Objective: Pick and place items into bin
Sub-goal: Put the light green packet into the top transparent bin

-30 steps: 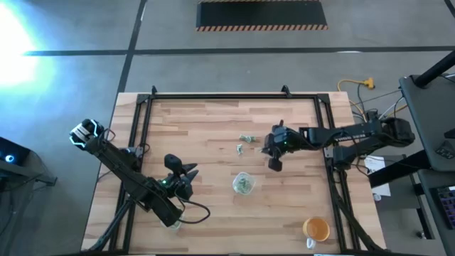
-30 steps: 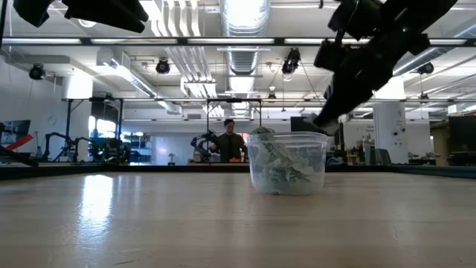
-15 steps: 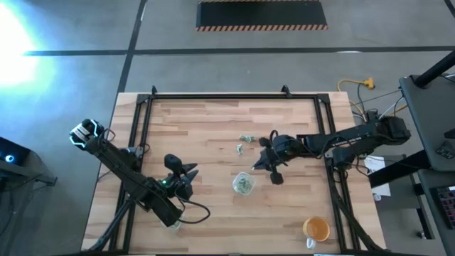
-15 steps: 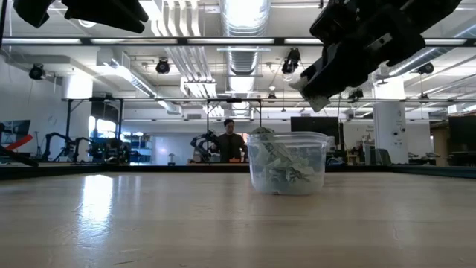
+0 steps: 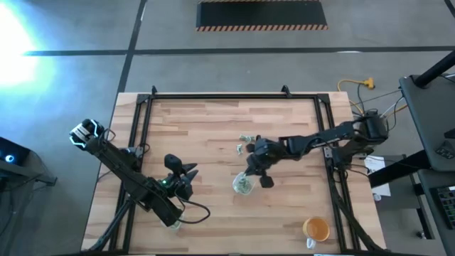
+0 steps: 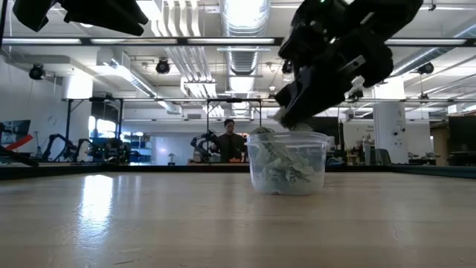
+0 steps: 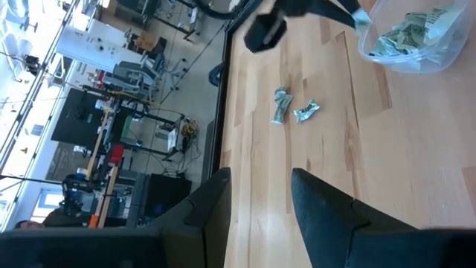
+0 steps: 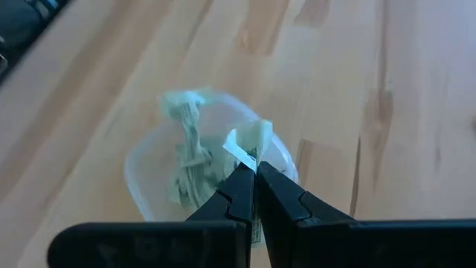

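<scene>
A green-and-white crumpled wrapper (image 8: 251, 141) is pinched between the closed fingers of the right gripper (image 8: 253, 173), directly above the open mouth of a clear plastic cup (image 8: 149, 175); any printing on the wrapper is too small to read. The cup (image 5: 243, 183) stands near the middle of the wooden table (image 5: 206, 128) and holds a loose heap of similar wrappers (image 6: 279, 167), filling it partly; individual pieces inside cannot be counted through the wall. In the low view the right gripper (image 6: 286, 112) hangs just over the cup's rim, and the held wrapper is largely masked by the dark fingers. Two more wrappers (image 5: 242, 143) lie on the bare table just beyond the cup, apart from it and near each other; the left wrist view shows them side by side (image 7: 294, 106). The left gripper (image 5: 186, 173) rests above the table's left part, well apart from the cup, its fingers (image 7: 320, 212) parted with nothing between them. An orange mug (image 5: 316, 229) stands at the table's near right corner, clear of the table frame. A person (image 6: 229, 141) stands in the room far behind the table, only partly visible.
</scene>
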Action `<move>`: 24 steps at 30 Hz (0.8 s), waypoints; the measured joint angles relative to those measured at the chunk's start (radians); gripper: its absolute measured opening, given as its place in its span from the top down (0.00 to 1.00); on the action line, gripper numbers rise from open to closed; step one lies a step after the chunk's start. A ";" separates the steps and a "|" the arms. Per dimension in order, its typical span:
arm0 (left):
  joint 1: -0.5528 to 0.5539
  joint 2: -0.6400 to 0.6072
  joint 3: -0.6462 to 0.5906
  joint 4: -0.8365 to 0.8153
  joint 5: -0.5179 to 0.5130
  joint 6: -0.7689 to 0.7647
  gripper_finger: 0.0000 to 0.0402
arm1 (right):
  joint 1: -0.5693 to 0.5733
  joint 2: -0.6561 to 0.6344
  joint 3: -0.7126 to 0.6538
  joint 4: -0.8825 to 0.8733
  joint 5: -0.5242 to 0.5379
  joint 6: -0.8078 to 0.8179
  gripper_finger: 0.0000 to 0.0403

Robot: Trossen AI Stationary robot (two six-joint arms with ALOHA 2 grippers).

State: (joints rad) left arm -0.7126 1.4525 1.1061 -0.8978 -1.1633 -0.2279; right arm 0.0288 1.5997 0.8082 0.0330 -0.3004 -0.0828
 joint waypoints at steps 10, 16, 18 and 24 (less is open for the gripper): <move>0.000 0.000 0.000 0.000 0.000 0.000 0.69 | 0.000 0.121 0.139 -0.179 0.000 -0.015 0.98; 0.000 0.000 0.000 0.000 0.000 0.000 0.69 | 0.002 0.121 0.172 -0.213 0.006 -0.028 0.98; 0.000 0.000 0.000 -0.001 0.000 0.000 0.69 | 0.007 0.108 0.174 -0.210 0.012 -0.033 0.98; 0.000 0.000 0.000 -0.001 0.000 0.000 0.69 | 0.026 0.083 0.163 -0.213 0.013 -0.034 0.98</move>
State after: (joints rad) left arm -0.7124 1.4525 1.1057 -0.8989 -1.1629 -0.2279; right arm 0.0548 1.6829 0.9717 -0.1797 -0.2874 -0.1169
